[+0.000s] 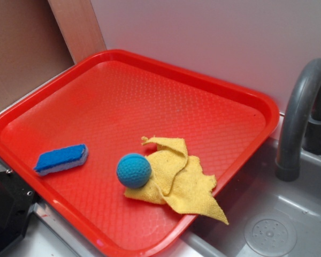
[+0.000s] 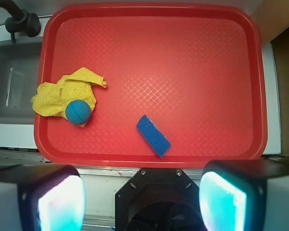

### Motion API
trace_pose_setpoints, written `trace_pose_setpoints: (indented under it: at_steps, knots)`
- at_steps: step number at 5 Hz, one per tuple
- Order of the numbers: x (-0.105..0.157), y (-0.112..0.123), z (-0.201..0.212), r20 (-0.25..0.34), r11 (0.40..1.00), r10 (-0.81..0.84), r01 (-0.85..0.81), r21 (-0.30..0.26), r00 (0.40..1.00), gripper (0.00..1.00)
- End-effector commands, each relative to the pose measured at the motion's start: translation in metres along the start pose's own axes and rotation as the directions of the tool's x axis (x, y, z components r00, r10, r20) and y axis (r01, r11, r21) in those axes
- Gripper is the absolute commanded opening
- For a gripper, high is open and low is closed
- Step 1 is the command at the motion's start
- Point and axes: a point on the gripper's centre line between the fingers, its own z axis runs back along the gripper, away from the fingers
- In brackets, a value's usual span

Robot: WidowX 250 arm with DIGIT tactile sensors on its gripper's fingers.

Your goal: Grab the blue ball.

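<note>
while the gripper [image 2: 142,192] hangs high over the near rim of the red tray [image 2: 207,57], its two fingers [image 2: 58,199] stand wide apart at the bottom of the wrist view, with nothing between them. both pads glow pale cyan and neither touches anything.

the blue ball [image 2: 78,112], a small teal knitted sphere, sits on the tray near its sink-side edge, toward the left in the wrist view. it rests on the edge of a crumpled yellow cloth [image 2: 62,94], which lies partly folded over itself and drapes across the tray's rim toward the grey sink [image 2: 12,82]. in the exterior view the ball [image 1: 134,170] lies against the left side of the cloth [image 1: 182,179], and one corner of the cloth hangs past the tray [image 1: 150,91] over the sink basin [image 1: 278,225].

a blue-and-white sponge [image 2: 153,135] lies flat on the tray, well apart from the ball, angled diagonally and closer to the tray's near edge. in the exterior view it [image 1: 61,159] sits near the tray's left rim.

a grey faucet [image 1: 299,118] arches over the sink just beside the tray's corner. the ball is well apart from the fingers, off to their left.
</note>
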Motion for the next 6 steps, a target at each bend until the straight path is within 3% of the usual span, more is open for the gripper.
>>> trace_pose_setpoints:
  at_steps: [1, 2, 4, 5, 6]
  knots:
    - [0.0, 0.0, 0.0, 0.0, 1.0, 0.0, 0.0, 0.0, 1.0, 1.0]
    - [0.026, -0.005, -0.019, 0.092, 0.976, -0.206, 0.211, -0.051, 0.974, 1.0]
    - [0.031, -0.04, -0.029, 0.145, 0.925, -0.378, 0.38, 0.016, 0.914, 1.0]
    - [0.021, -0.064, -0.043, 0.111, 0.913, -0.408, 0.407, 0.027, 0.906, 1.0]
    - [0.021, -0.073, -0.073, 0.097, 0.937, -0.349, 0.348, 0.025, 0.932, 1.0]
